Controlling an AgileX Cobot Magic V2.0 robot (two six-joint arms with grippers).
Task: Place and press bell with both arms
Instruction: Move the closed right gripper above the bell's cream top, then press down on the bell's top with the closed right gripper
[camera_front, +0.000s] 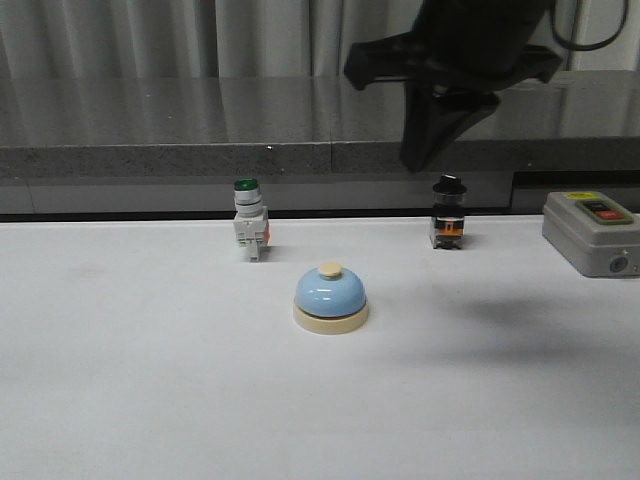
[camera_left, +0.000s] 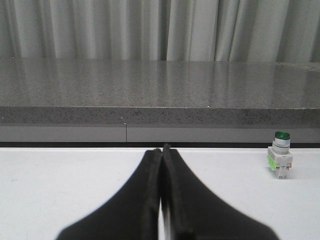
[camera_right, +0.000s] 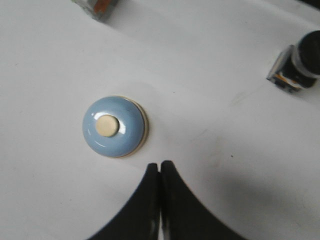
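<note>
While the small light-blue glossy dome bell (camera_front: 331, 297) with its cream button sits mid-tabletop (camera_front: 140, 380), the right black wedge-shaped gripper (camera_front: 428, 150) hangs high above, fingers together, empty. The left gripper (camera_left: 161, 152) is likewise closed, raised and well aside. An off-centre descent could glance off the dome and slide the bell.

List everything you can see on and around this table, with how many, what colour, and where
Glossy light-blue dome bell: one, cream base and button, table centre.
Green-capped white pushbutton switch: one, behind the bell, to its left.
Black-capped pushbutton switch: one, black with orange, behind the bell, to its right.
Grey control box: one, red button on top, right edge.
White table: one.
Grey stone ledge: one, behind the table.
Left gripper: black, shut, raised over the table.
Right gripper: black, shut, raised above the table, beside the bell.
</note>
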